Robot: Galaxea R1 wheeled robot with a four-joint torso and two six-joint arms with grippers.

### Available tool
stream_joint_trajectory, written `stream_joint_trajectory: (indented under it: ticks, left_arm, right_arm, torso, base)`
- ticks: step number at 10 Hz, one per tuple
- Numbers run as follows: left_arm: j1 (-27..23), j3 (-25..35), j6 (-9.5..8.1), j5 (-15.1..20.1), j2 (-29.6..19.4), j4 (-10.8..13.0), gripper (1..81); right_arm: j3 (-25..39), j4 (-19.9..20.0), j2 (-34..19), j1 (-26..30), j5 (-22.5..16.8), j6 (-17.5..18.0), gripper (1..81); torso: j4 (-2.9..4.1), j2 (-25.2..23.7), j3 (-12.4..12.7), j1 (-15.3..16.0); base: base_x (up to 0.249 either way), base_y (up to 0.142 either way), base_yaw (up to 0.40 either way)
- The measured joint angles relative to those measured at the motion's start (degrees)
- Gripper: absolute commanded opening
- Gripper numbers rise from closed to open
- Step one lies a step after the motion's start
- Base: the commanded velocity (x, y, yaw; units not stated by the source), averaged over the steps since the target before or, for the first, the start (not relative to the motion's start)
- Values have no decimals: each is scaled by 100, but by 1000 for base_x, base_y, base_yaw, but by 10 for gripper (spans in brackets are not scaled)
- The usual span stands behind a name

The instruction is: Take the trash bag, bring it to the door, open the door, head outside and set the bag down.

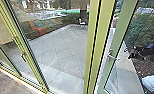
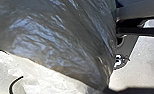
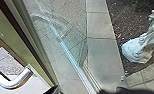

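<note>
The trash bag (image 2: 60, 42) is seen right beside the left gripper (image 2: 131, 91), as a broad, dark, creased film with bluish sheen; whether it is held by that gripper cannot be told. Below the film, crumpled pale plastic (image 2: 43, 72) is brightly lit, with a short dark curved strip (image 2: 11, 86) by it. Near the same gripper, pale ground (image 2: 148, 60) is lit.

The right gripper (image 1: 133, 54) is seen near the door handle (image 1: 110, 56), with a space left between them; whether it is open or closed cannot be told. Green-framed glass is lined up ahead, and the door (image 1: 117, 41), on which the handle is mounted, is set at an angle to its thick post (image 1: 96, 45), a narrow gap being left between post and door edge.

From the right wrist, a shiny curved bar handle (image 3: 11, 83) is seen close to the gripper, on a green frame (image 3: 25, 50). Beyond the glass, a straight paved strip (image 3: 100, 53) is bordered by a dark soil bed (image 3: 118, 22), on which a white folded object (image 3: 135, 51) is seen, well apart from the gripper. Wide open paving (image 1: 60, 50) is spread behind the glass ahead, edged by planting (image 1: 44, 26).
</note>
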Motion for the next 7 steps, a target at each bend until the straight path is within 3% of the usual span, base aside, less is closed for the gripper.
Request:
stream_joint_trajectory:
  ticks: [4, 7]
  left_arm:
    - [0, 0, 0, 0, 22, -2, 10]
    - [0, 0, -2, 5, 46, -5, 10]
  right_arm:
    - [-385, -896, 104, -95, 80, -951, 811]
    - [-592, -1915, 85, -98, 276, -1191, 811]
  torso:
    - [4, 0, 0, 0]
    - [6, 0, 0, 0]
  base:
    - [0, 0, 0]
    - [0, 0, 0]
